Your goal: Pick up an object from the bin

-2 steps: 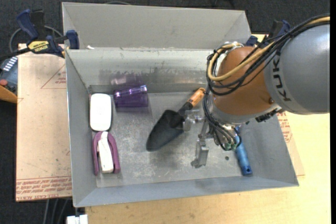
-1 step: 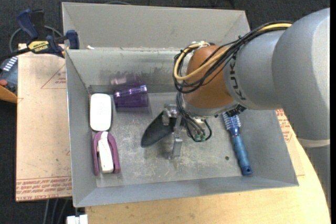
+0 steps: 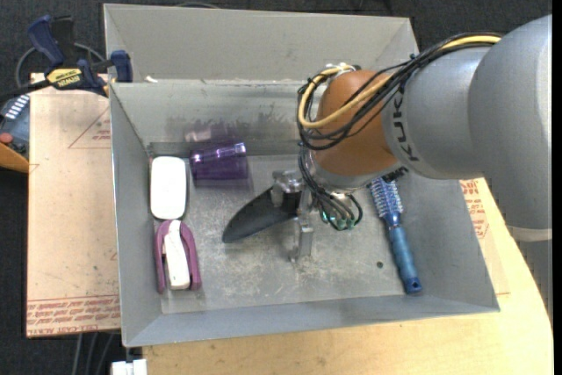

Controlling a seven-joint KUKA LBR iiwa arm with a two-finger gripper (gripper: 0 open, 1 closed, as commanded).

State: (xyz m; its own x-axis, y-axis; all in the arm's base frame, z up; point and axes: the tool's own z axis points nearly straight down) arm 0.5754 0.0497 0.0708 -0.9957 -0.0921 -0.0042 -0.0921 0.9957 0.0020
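**Black wedge, mid-bin**

I see a matte black wedge-shaped piece (image 3: 253, 220) lying flat on the floor of the bin (image 3: 250, 281), near the middle. It sits slantwise, with its narrow rounded tip toward the lower left and its broad end up-right, right at my claw (image 3: 301, 243).
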